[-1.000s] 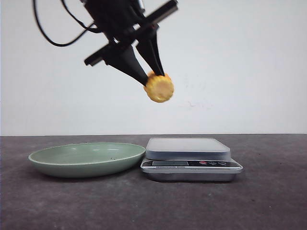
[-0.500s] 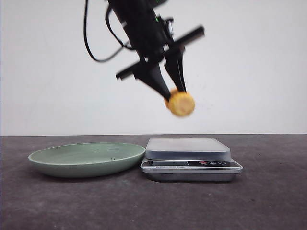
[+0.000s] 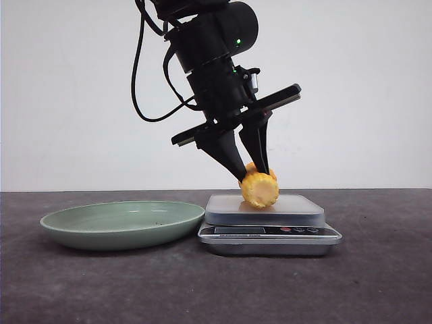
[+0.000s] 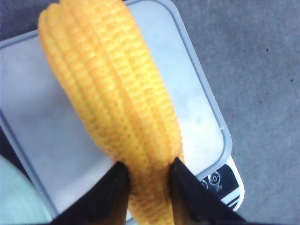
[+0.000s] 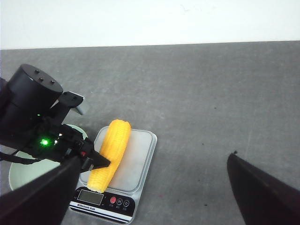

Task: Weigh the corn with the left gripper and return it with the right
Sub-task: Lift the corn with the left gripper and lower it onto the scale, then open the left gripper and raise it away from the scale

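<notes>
Corn, stubby from the front, shows full length overhead, left hand pinching it on scale.

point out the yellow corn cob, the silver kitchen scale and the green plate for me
Yellow ribbed corn cob point(image 3: 259, 190): front view, on its cut end.
Silver kitchen scale point(image 3: 297, 204): front view, on its bare weighing platform.
Shallow pale green plate point(image 3: 121, 224): front view, on its rim and outer wall.

The corn has been lowered from high above the green plate's edge, across to the right, and is now set against the scale platform, gripped throughout by the left end effector, whose arm has come down with it.
</notes>
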You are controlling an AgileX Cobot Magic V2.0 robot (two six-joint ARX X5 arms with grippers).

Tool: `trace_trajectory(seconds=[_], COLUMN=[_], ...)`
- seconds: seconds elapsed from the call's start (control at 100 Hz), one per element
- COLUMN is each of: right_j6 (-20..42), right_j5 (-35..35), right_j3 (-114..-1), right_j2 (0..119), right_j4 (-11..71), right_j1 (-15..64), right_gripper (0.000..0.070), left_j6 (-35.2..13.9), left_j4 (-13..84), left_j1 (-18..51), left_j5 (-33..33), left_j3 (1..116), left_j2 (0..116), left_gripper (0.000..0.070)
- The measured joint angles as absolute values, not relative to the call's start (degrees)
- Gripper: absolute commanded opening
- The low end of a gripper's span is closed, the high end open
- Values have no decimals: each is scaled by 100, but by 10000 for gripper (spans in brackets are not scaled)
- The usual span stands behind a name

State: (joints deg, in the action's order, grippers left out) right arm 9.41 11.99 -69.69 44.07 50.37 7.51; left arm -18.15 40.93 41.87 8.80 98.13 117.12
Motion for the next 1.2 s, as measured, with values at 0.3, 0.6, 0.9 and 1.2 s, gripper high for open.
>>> trace_trajectory(seconds=[0.3, 0.6, 0.9, 1.2], right_j6=[941, 941, 941, 941], right_j5=[1199, 1199, 1199, 1197], right_j3=[-6969, -6969, -6969, -6969], right_j2=[4407, 4407, 4407, 4407], right_j4=[5037, 5043, 5054, 5054], right_j1=[751, 751, 751, 751], right_gripper=[635, 635, 635, 635], left_j6=[-1752, -1699, -1426, -1234], left_j4=[4152, 4224, 4285, 4480], left_j1=[4215, 4241, 4388, 4386], left_j5=[744, 596, 189, -364], left_j3=[9819, 9819, 9859, 9898], left_j2=[11714, 11730, 11168, 10025], left_gripper=[400, 400, 412, 450])
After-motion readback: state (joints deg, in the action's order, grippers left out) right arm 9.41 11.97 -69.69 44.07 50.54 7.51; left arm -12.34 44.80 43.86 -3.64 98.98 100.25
